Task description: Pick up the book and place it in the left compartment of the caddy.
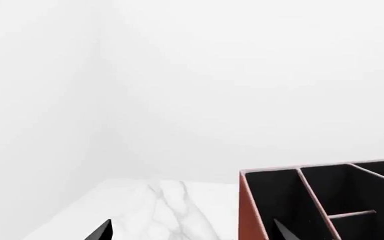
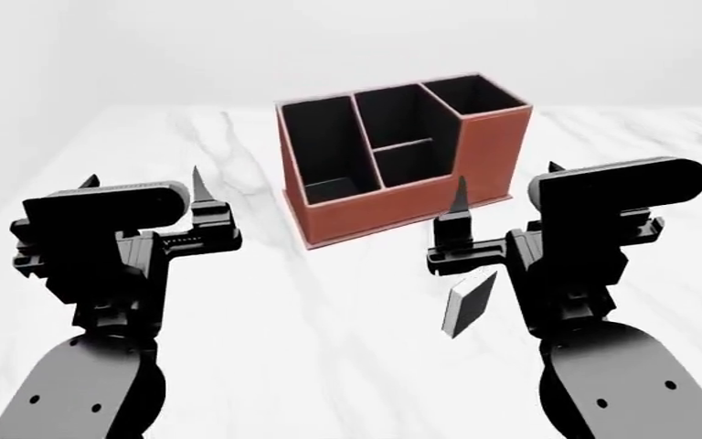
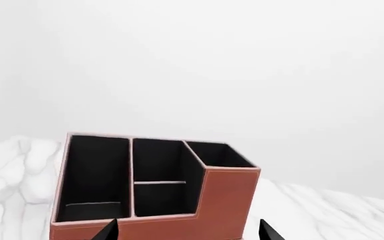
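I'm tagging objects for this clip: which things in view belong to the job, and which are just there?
Belonging to the job:
- book, lying on the table
- caddy
- left compartment

Just there:
- marble table
- the caddy's two small middle slots
- the tall end slot

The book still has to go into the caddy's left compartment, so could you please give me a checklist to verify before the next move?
1. Book located: ok, on the table below the right gripper.
2. Book free of any grip: ok, neither gripper touches it.
3. Right gripper open: ok, fingertips spread in the wrist view.
4. Left gripper out of the way: ok, held apart at the caddy's other side.
5. Left compartment unobstructed: ok, appears empty.
6. Book lying flat: no, it is on its edge.
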